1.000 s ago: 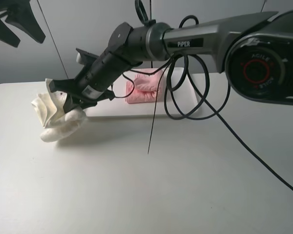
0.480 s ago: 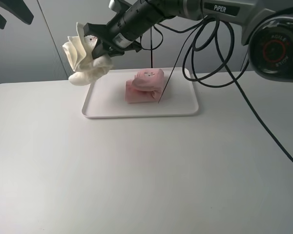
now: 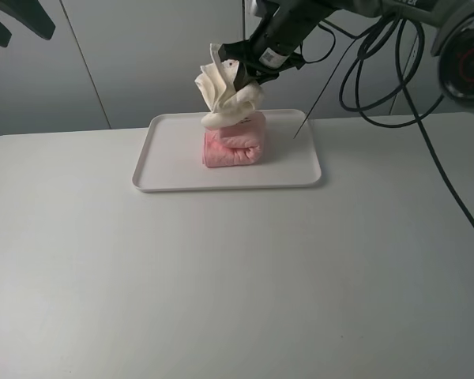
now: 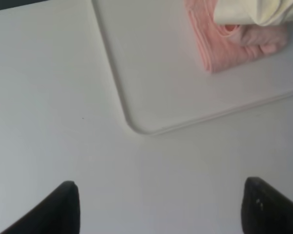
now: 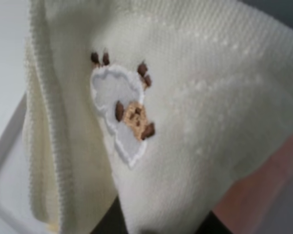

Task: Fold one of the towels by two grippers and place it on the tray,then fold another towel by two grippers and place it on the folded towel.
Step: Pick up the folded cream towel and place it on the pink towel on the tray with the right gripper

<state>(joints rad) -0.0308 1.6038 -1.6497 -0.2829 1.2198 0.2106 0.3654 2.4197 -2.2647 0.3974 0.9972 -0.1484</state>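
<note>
Right claw [image 3: 238,76] pinches cream towel [image 3: 223,96], bunched and hanging, lower end touching the top of pink towel [image 3: 235,148]. Pink towel lies folded on tray [image 3: 171,166], roughly mid-tray, slightly toward the far edge. Tray sits on white table [image 3: 237,276], far centre. Right arm reaches in from upper right, black cables [image 3: 379,87] looping below it. Right wrist view: cream towel fills the frame, small embroidered patch [image 5: 123,113] with brown marks on it; pink towel visible beneath. Left claw [image 4: 161,207] spread wide, empty, held above the table just left of and nearer than the tray's near-left corner; in the high view only its dark tip shows at upper left.
</note>
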